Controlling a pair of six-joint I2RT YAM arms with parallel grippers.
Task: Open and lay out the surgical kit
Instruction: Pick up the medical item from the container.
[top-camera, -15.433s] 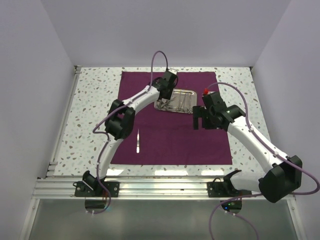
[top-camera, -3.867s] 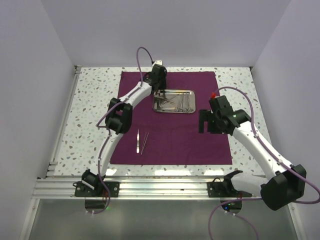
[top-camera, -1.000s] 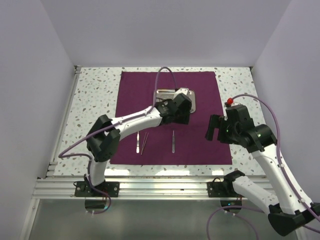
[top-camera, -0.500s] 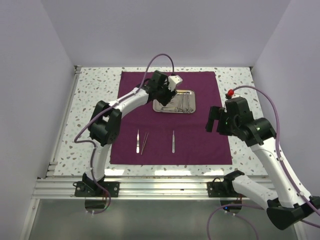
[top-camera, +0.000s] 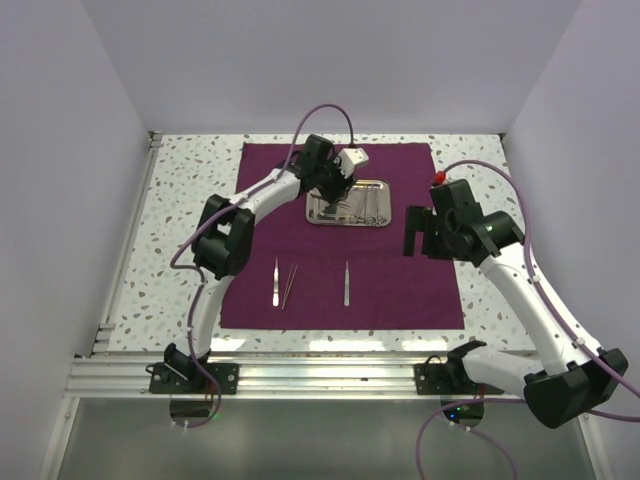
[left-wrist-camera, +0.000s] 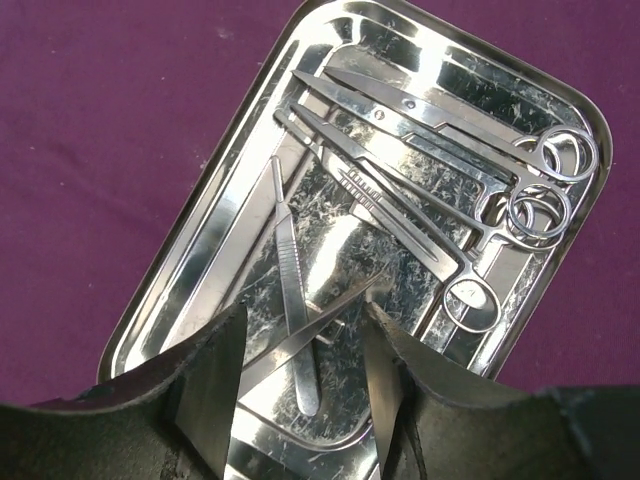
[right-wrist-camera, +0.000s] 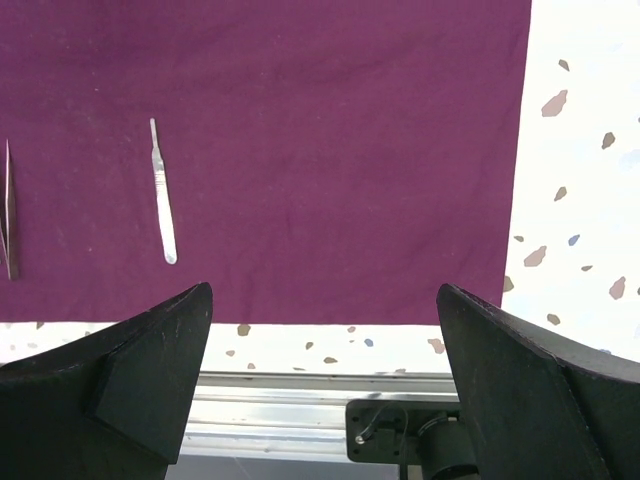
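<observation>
The dark purple cloth wrap (top-camera: 400, 280) lies spread flat on the table. The steel tray (top-camera: 380, 222) sits on its far middle. In the left wrist view the tray (left-wrist-camera: 190, 260) holds scissors (left-wrist-camera: 450, 130), forceps (left-wrist-camera: 400, 220), a flat handle (left-wrist-camera: 290, 290) and tweezers (left-wrist-camera: 330, 318). My left gripper (top-camera: 338, 185) (left-wrist-camera: 305, 310) is open over the tray's left end, with the tweezers lying between its fingers. Three thin instruments (top-camera: 276, 282) (top-camera: 290, 285) (top-camera: 346, 283) lie on the cloth's near half. My right gripper (top-camera: 412, 235) (right-wrist-camera: 322, 288) is open and empty above the cloth's right part.
The speckled tabletop (top-camera: 190, 220) surrounds the cloth. A metal rail (top-camera: 320, 375) runs along the near edge and also shows in the right wrist view (right-wrist-camera: 280, 425). That view also shows two instruments (right-wrist-camera: 160, 195) on the cloth. White walls enclose three sides.
A third instrument now lies on the cloth. My left gripper moved from the cloth's middle back over the tray. My right arm shifted a little farther and left.
</observation>
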